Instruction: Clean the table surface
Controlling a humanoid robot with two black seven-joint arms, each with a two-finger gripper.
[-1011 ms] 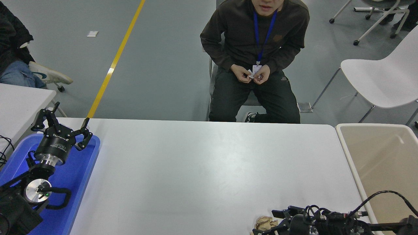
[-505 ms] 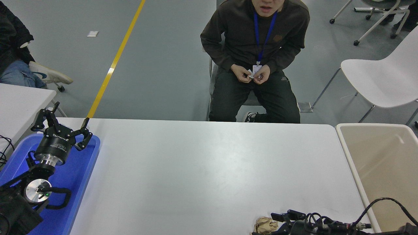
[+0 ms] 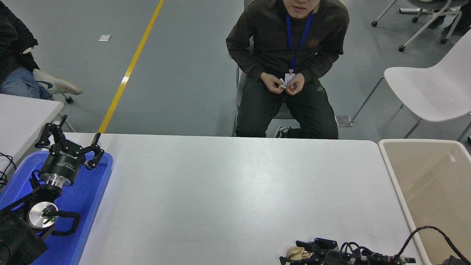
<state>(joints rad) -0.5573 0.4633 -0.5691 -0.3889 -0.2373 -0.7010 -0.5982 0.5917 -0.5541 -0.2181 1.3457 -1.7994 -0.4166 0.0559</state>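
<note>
White table surface [image 3: 228,191] sits on grey floor [image 3: 184,73].

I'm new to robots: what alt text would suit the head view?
At the bottom edge, the right end effector surrounds a crumpled brown paper ball on the white table surface. The left end effector hangs open over a blue tray; a seated person faces the table.
</note>
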